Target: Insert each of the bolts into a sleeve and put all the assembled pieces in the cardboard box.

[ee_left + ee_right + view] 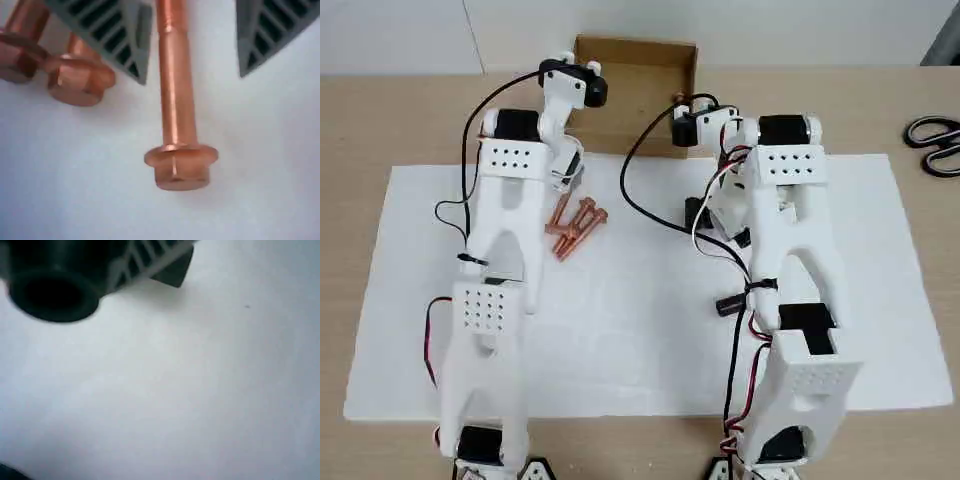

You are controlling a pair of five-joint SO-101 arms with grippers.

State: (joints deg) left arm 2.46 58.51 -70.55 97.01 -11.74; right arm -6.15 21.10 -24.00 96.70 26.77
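Several copper bolts (576,224) lie in a loose bunch on the white paper, in front of the cardboard box (638,62). My left gripper (567,176) is down at the far end of the bunch. In the left wrist view it (192,74) is open, with one bolt (177,115) lying lengthwise between its grey fingers (112,30), head toward the camera. Two more bolt heads (75,80) lie beside it. My right gripper (706,214) hangs low over the paper and holds a black sleeve (52,295) against its ribbed finger (150,262), the bore facing the camera.
A white paper sheet (640,340) covers the middle of the wooden table. Another small black piece (730,303) lies by the right arm. Scissors (935,145) rest at the table's right edge. Cables trail across the paper between the arms.
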